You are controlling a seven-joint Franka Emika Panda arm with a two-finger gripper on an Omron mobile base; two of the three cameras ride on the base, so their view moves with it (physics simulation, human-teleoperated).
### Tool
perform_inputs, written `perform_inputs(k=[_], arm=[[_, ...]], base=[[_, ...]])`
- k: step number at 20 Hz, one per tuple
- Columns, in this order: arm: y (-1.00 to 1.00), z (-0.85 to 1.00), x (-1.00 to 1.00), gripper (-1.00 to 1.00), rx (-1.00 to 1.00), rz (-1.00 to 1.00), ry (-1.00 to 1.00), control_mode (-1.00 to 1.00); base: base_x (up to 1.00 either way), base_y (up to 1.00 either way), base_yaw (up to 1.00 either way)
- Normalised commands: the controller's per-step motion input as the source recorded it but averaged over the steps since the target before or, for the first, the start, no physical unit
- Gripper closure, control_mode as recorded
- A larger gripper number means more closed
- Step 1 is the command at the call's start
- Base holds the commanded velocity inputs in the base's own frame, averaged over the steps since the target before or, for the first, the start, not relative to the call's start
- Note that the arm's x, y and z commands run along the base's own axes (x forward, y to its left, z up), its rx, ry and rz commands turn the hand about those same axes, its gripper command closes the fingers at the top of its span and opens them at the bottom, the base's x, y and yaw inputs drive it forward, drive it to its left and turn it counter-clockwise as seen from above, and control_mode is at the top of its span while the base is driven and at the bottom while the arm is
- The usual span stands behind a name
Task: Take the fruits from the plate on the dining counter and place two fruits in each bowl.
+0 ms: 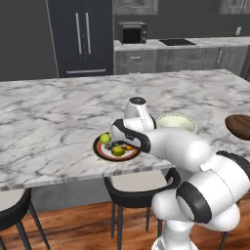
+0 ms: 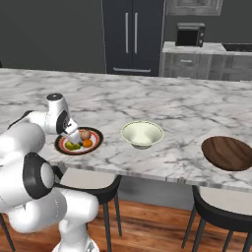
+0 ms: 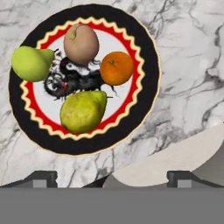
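On the dining counter [image 1: 49, 117] lies the black-rimmed plate [image 3: 148, 83] with four fruits on it: a bright green one [image 3: 31, 63], a tan-brown one [image 3: 81, 43], an orange one [image 3: 116, 68] and a yellow-green one [image 3: 83, 111]. My gripper [image 3: 113, 179] hovers just above the plate's near side, open, with nothing between its fingertips [image 3: 41, 178]. From the base views the gripper [image 1: 116, 143] [image 2: 73, 136] hangs over the plate [image 1: 100, 151] [image 2: 96, 135]. The cream-green bowl [image 1: 177, 123] [image 2: 142, 134] stands right of the plate and the dark wooden bowl [image 1: 239, 126] [image 2: 227, 153] farther right; both look empty.
Black stools [image 1: 139, 188] [image 2: 221, 206] are tucked under the counter's front edge. Behind the counter stand a dark fridge [image 1: 82, 36] and a microwave [image 1: 133, 32] on the back countertop. Bare marble stretches left of and behind the plate.
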Motion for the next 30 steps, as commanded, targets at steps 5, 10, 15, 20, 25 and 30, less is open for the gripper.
perform_inputs(k=[5, 10, 15, 20, 25, 30], arm=[[0.03, -0.29, 0.33, -1.00, 0.00, 0.00, 0.09, -1.00], [0.22, -0.11, 0.01, -1.00, 0.00, 0.00, 0.01, -1.00], [0.25, -0.31, 0.10, -1.00, 0.00, 0.00, 0.00, -1.00], [0.03, -0.29, 0.10, -1.00, 0.00, 0.00, 0.00, -1.00], [-0.06, -0.01, 0.14, -1.00, 0.00, 0.00, 0.01, -1.00], [-0.03, 0.00, 0.29, -1.00, 0.00, 0.00, 0.03, -1.00]], base=[[0.00, 0.00, 0.00], [0.00, 0.00, 0.00], [0.00, 0.00, 0.00], [0.00, 0.00, 0.00], [0.00, 0.00, 0.00], [0.00, 0.00, 0.00]])
